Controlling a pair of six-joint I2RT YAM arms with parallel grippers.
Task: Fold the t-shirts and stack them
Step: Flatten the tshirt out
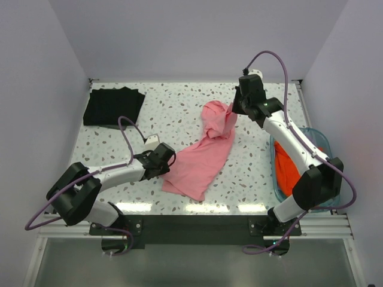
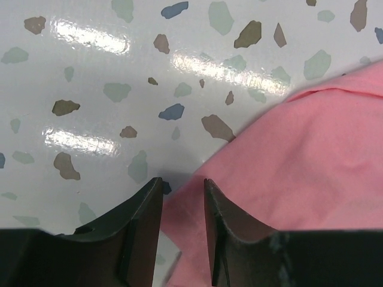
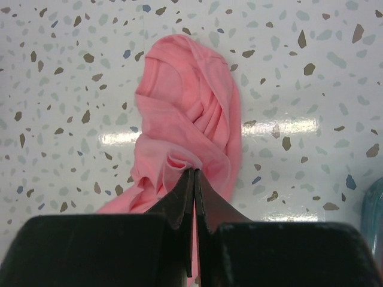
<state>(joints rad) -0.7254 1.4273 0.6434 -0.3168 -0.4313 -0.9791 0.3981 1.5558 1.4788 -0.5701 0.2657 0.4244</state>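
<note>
The pink t-shirt point(image 1: 206, 152) lies crumpled in the middle of the table, bunched at its far end and stretched diagonally toward the near left. My right gripper point(image 1: 235, 111) is shut on a fold of the bunched far end point(image 3: 179, 119); the jaws point(image 3: 194, 171) meet with pink cloth pinched between them. My left gripper point(image 1: 169, 161) is open and low at the shirt's near-left edge, and that pink edge point(image 2: 287, 155) lies between its fingers point(image 2: 182, 181). A folded black t-shirt point(image 1: 112, 106) lies at the far left. Orange-red shirts point(image 1: 289, 167) sit in the tub.
A teal see-through tub point(image 1: 276, 179) stands at the table's right edge, beside the right arm; its rim shows in the right wrist view point(image 3: 372, 197). The speckled tabletop point(image 1: 173, 110) is walled in on the left, back and right.
</note>
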